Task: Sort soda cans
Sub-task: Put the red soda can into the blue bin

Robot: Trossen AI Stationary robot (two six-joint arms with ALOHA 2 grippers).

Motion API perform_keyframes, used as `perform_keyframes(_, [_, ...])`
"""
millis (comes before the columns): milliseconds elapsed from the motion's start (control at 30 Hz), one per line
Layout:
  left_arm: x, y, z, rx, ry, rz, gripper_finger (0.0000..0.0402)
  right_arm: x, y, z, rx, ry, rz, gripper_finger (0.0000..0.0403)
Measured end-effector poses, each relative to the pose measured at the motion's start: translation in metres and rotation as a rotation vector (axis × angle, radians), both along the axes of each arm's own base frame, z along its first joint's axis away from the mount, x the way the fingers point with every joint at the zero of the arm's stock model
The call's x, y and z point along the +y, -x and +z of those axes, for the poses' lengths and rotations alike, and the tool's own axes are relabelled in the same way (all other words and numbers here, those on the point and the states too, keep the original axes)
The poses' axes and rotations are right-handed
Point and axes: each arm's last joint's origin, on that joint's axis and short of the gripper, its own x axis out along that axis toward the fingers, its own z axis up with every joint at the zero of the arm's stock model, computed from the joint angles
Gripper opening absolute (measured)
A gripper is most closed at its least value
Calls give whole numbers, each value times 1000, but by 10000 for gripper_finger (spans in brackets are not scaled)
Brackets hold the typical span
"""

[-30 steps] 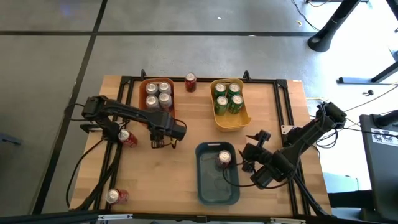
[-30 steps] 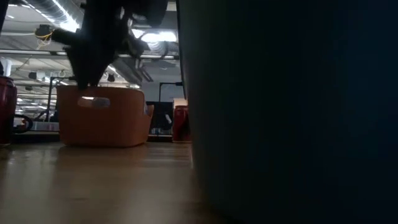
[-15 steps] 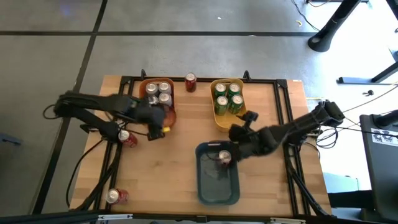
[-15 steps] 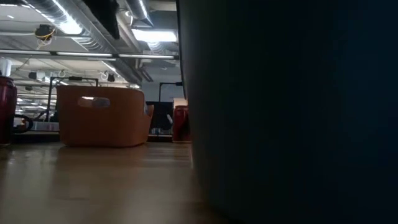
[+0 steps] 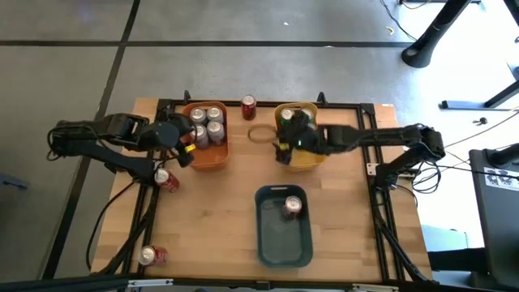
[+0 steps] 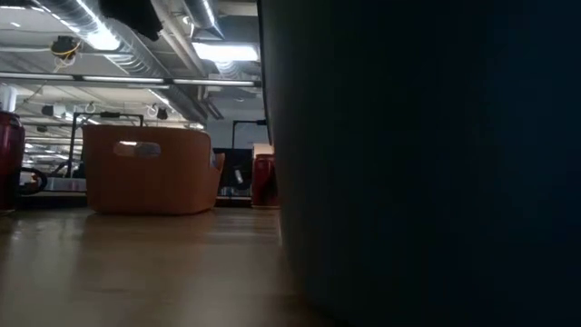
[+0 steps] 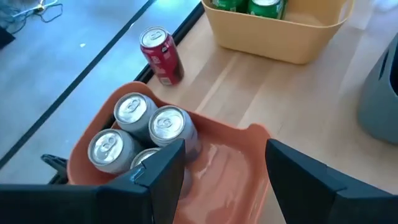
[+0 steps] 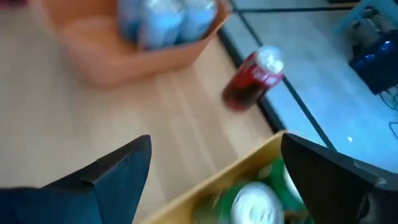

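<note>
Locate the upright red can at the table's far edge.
In the high view, the red can stands on the table's far edge, between the orange bin and the yellow bin, outside both.

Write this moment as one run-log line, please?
left gripper: open over orange bin | right gripper: open above yellow bin | red can: standing in blue-grey bin

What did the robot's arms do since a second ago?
Both arms swung toward the far bins. The left pincer went from the table's middle to above the orange bin, open and empty. The right pincer left the blue-grey bin for the yellow bin, open and empty. No can was grabbed or dropped. The cans, including the red can between the bins, stayed put.
</note>
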Motion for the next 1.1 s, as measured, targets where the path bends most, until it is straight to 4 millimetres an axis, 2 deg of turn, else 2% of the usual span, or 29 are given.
perform_keyframes(200, [0,0,-18,-23,8,5,212,-29,-5,10,-163,-27,-88,358])
perform_keyframes(433, [-1,-9,-37,-16,-17,-25,212,-47,-6,18,-247,-20,-104,358])
perform_keyframes(567, [-1,-12,-42,-14,-30,-38,212,-63,-12,21,-350,-58,-50,358])
perform_keyframes(733, [-1,-13,-44,-13,-42,-51,212,-101,-23,9,-372,-104,-34,358])
perform_keyframes(1100, [-1,-13,-44,5,-85,-73,212,-186,-61,13,-301,-188,-87,358])
